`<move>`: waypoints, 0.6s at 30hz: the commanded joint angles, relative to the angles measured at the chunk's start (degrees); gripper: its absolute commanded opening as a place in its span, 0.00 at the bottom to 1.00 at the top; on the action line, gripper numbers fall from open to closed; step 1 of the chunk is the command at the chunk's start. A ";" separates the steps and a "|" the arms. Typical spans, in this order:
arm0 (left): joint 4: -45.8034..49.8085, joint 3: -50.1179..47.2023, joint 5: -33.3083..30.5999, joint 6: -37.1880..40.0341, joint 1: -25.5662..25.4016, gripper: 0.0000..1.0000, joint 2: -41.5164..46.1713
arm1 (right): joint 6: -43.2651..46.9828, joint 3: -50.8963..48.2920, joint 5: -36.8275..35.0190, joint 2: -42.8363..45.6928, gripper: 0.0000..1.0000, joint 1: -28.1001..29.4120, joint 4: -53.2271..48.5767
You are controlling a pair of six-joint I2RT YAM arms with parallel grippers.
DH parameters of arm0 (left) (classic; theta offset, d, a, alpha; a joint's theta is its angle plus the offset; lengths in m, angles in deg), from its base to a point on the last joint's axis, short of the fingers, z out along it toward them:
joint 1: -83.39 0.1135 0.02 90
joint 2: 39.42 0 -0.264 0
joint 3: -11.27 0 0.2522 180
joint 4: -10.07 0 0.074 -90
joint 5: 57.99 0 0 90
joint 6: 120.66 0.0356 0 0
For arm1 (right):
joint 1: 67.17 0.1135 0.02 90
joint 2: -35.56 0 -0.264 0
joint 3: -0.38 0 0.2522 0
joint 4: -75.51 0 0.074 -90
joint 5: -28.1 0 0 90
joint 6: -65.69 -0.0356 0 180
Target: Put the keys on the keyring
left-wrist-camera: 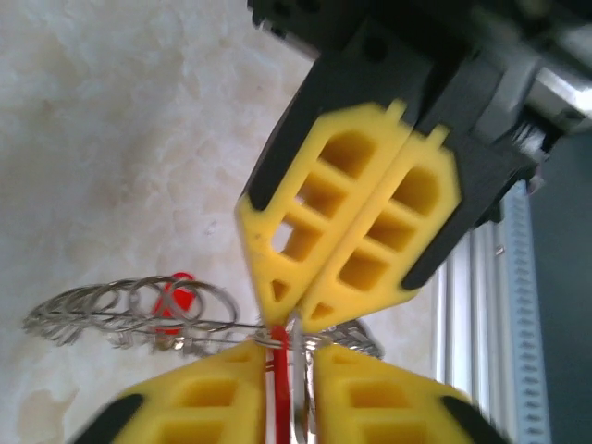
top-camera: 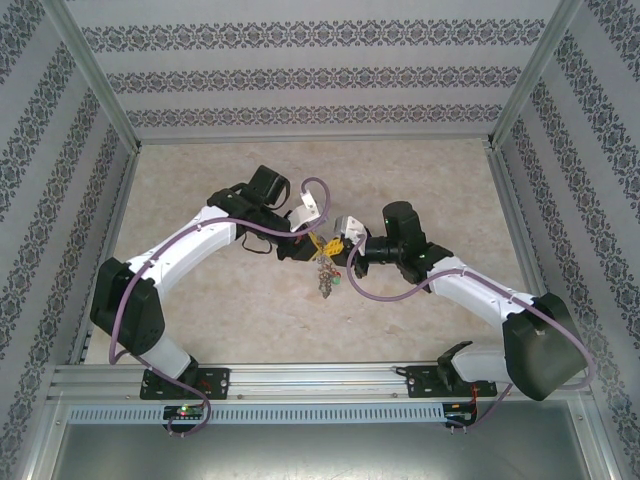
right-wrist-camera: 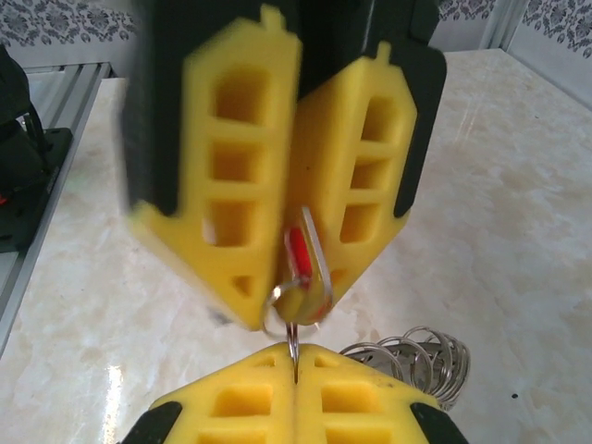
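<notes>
Right wrist view: my right gripper [right-wrist-camera: 294,359] is clamped shut on the keyring [right-wrist-camera: 421,356] to steady it; my left gripper [right-wrist-camera: 291,301] stands narrowly parted around the red key [right-wrist-camera: 296,250], grip unconfirmed.

Left end effector [right-wrist-camera: 289,294] smearing with blur, red key [right-wrist-camera: 297,250] hiding half between its fingers, hold unclear, right end effector [right-wrist-camera: 294,363] being cropped by the bottom edge, keyring [top-camera: 326,275] appearing too small overhead.
</notes>
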 commanded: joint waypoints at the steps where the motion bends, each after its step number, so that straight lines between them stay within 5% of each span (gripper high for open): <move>1: -3.17 0.52 9.73 -4.66 -0.19 0.25 2.62 | -2.71 -1.42 -2.33 -0.71 0.00 -1.16 3.97; 10: -17.64 -7.38 9.99 -13.79 2.98 0.37 10.68 | -6.41 -3.53 4.42 -0.09 0.00 -4.25 11.23; 16: -30.70 -15.27 -5.87 -28.00 5.25 0.54 15.18 | -5.93 -2.82 10.62 0.68 0.00 -5.30 12.79; 18: -33.59 -17.12 -6.41 -30.77 6.50 0.55 15.70 | -5.79 -2.29 10.91 0.71 0.00 -5.41 12.46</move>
